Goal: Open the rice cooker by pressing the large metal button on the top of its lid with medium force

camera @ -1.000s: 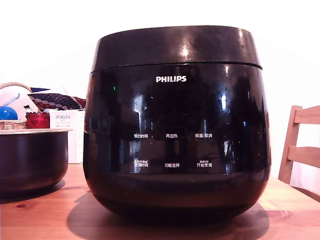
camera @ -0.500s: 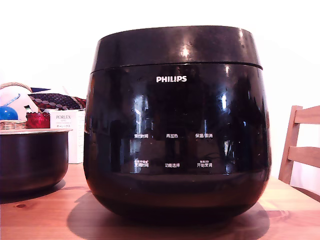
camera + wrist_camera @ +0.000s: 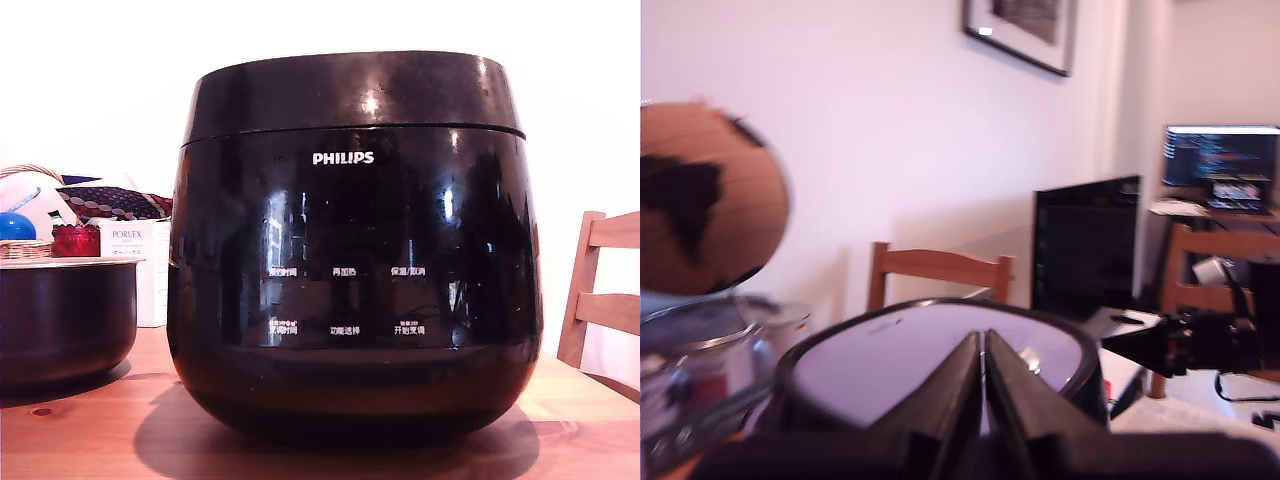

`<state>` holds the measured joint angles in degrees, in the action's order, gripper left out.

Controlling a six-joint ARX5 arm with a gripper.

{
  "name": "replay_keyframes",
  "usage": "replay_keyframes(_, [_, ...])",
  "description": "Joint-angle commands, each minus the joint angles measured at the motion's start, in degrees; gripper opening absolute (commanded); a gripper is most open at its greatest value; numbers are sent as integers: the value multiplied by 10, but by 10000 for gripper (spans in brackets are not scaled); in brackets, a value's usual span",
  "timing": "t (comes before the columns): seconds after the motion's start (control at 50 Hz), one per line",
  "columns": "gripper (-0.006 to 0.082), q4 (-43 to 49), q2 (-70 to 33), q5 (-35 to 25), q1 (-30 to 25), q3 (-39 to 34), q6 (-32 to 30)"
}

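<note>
The rice cooker (image 3: pixel 352 250) filled the middle of the exterior view, standing on the wooden tabletop (image 3: pixel 90 425) with its logo and label rows facing the camera. Its lid (image 3: pixel 350 95) sat shut, the seam running level all round, so the opening step was judged not yet done. The metal button on top could not be seen from that low angle.

At the exterior view's left, a smaller dark pot (image 3: pixel 65 320) with a pale rim stood near the cooker but apart from it, probably the inner bowl set aside. Behind it lay a basket (image 3: pixel 25 215) of oddments and a white box (image 3: pixel 135 265). A wooden chair (image 3: pixel 600 295) showed at the exterior view's right.

In the wrist view the end effector (image 3: pixel 983 385) had its two dark fingers (image 3: pixel 950 395) pressed together, closed on nothing, which suits pushing a button with a blunt tip rather than grasping. It was still short of the lid's glossy top (image 3: pixel 890 360), pointing across it. It was not yet touching the lid, and the button itself was not clearly visible there.
</note>
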<state>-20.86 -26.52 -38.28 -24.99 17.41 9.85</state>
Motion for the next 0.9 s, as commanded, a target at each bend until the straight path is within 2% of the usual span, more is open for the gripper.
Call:
replay_keyframes(0.0, [-24,-15,-25,9,-21,7,-12])
replay_keyframes(0.38, [-24,-108,-177,99,-153,34,-19])
replay_keyframes(0.44, [-24,-108,-200,113,-170,45,-19])
replay_keyframes(0.46, [-24,-108,-208,118,-175,50,-44])
replay_keyframes(0.62, [-24,-98,-269,151,-211,95,-70])
replay_keyframes(0.88, [-23,-42,-358,225,-232,170,-104])
